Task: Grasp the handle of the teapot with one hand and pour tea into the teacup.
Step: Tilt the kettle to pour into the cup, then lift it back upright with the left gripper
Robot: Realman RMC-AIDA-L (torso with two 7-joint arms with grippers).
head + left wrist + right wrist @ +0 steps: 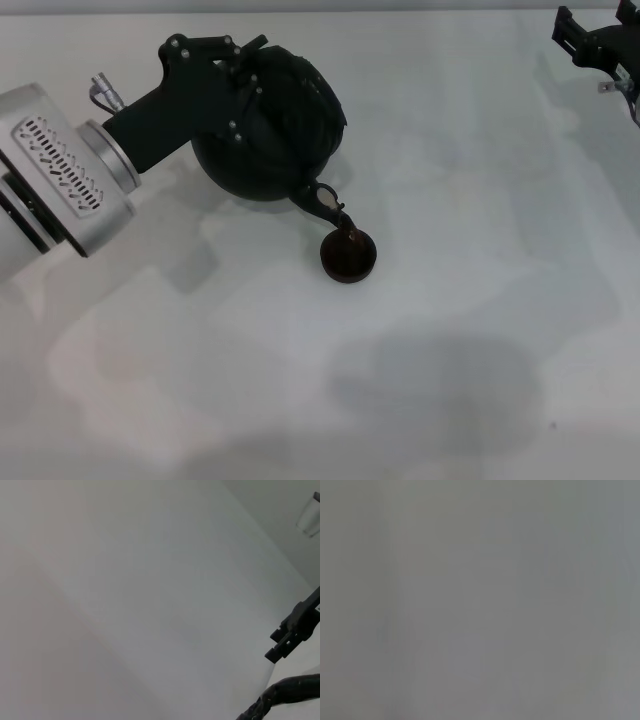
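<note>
Two arms in the head view, one at work. Left hand [240, 75]: black, on a silver wrist reaching in from the left edge, closed on the handle at the top of the teapot [275, 130]; the handle itself is hidden between hand and pot there.

Teapot: large, round, matte black, held off level and tipped toward the front right, its spout [325, 200] pointing down at the teacup [348, 256]. Whether its base touches the worktop [450, 330] cannot be told.

Teacup: small, dark, low, upright on the worktop just in front of and below the spout. A thin dark stream [346, 228] joins the spout's lip to the cup, and reddish-brown liquid shows inside.

Right hand [590, 40]: black, at the far right corner of the head view, well apart from pot and cup, holding nothing that shows; it is open.

Left wrist view: pale worktop, a rough black curved piece [285, 692] at one edge, and a black hand [295, 630] farther off.

Right wrist view: plain grey, nothing to tell.
</note>
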